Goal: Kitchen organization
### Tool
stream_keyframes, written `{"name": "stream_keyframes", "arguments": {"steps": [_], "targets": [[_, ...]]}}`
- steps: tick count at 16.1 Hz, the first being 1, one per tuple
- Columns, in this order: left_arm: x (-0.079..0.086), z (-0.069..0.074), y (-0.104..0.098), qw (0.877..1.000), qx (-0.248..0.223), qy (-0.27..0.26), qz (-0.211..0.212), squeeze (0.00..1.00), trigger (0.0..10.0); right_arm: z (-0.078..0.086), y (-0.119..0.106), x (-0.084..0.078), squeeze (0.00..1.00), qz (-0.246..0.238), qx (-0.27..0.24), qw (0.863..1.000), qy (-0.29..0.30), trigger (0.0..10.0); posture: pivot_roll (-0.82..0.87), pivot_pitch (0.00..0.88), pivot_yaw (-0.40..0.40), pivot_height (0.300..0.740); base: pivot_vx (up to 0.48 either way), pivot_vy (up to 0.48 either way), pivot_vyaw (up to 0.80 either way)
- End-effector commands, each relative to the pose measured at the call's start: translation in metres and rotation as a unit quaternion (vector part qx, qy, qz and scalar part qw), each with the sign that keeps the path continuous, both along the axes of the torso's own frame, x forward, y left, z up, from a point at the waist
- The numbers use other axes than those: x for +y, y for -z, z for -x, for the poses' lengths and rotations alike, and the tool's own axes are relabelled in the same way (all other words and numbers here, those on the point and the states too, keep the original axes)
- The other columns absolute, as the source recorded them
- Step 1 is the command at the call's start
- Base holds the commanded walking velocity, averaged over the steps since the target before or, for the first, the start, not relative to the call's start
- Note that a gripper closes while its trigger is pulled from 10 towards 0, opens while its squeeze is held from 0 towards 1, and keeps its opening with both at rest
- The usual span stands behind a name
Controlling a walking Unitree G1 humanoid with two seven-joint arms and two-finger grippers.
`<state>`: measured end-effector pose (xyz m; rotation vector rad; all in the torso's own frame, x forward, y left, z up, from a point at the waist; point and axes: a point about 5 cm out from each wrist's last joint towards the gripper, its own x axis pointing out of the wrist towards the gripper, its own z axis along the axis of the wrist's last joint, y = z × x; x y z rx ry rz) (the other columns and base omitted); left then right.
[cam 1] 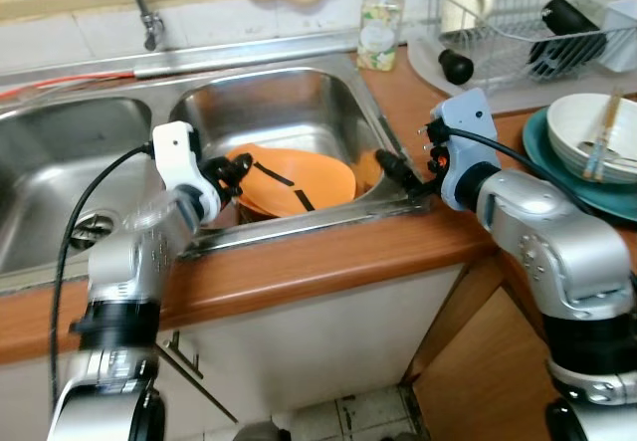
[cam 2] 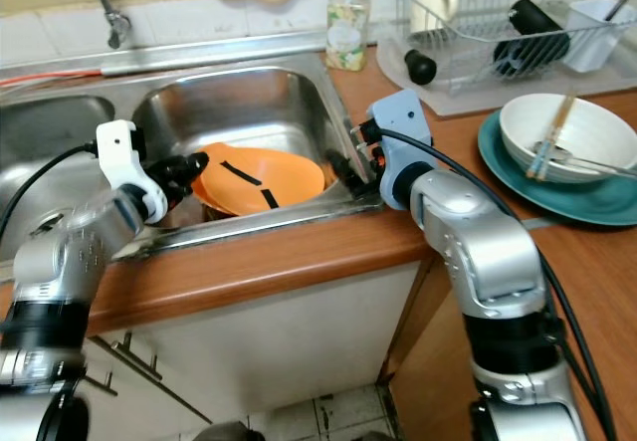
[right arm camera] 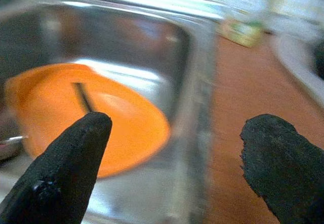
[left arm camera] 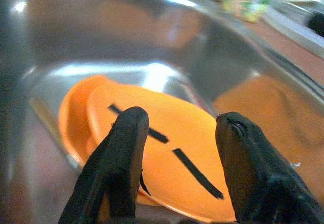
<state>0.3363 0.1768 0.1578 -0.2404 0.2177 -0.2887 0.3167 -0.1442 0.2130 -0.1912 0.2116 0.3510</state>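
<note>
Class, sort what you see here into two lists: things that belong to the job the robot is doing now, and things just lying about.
In the job:
orange plates
sink
left gripper, jaws open at the plates
right gripper, jaws open at the sink's edge

Lying about:
soap bottle
dish rack
white bowl on teal plate
tap

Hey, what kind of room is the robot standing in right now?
Almost certainly a home kitchen: a stainless steel double sink set in a wooden countertop, a wire dish rack with drying cups, and a pump bottle of dish soap by the rack.
</note>
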Motion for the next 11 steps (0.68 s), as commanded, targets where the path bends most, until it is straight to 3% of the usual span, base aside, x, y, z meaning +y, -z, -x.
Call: {"name": "stream_keyframes", "arguments": {"steps": [1, 5, 6, 7, 8, 11], "targets": [[-0.002, 0.005, -0.009, 0.998, -0.040, 0.023, -0.033, 1.00, 10.0, -0.007, -0.006, -0.009, 1.00, 0.006, -0.015, 0.999, 0.042, 10.0, -0.04, 0.000, 0.074, 0.740, 0.000, 0.000, 0.00], [-0.012, 0.031, -0.010, 0.983, -0.105, 0.118, -0.095, 1.00, 10.0, -0.022, 0.003, -0.037, 1.00, 0.037, -0.008, 0.988, 0.149, 10.0, -0.03, 0.000, 0.066, 0.740, 0.000, 0.000, 0.00], [-0.019, 0.040, -0.010, 0.974, -0.111, 0.169, -0.101, 0.83, 10.0, -0.025, 0.006, -0.041, 0.91, 0.045, -0.001, 0.986, 0.162, 10.0, -0.03, 0.000, 0.065, 0.740, 0.000, 0.000, 0.00], [-0.022, 0.044, -0.011, 0.970, -0.114, 0.188, -0.099, 0.33, 10.0, -0.026, 0.007, -0.043, 0.20, 0.048, 0.002, 0.985, 0.168, 10.0, -0.03, 0.000, 0.064, 0.740, 0.000, 0.000, 0.00], [-0.026, 0.049, -0.012, 0.965, -0.120, 0.215, -0.095, 0.00, 10.0, -0.031, 0.008, -0.047, 0.00, 0.049, 0.005, 0.983, 0.178, 10.0, -0.03, 0.000, 0.062, 0.740, 0.000, 0.000, 0.00], [-0.034, 0.060, -0.011, 0.949, -0.128, 0.271, -0.100, 0.00, 10.0, -0.040, 0.009, -0.055, 0.00, 0.061, -0.002, 0.978, 0.197, 10.0, -0.03, 0.000, 0.057, 0.740, 0.000, 0.000, 0.00]]}}
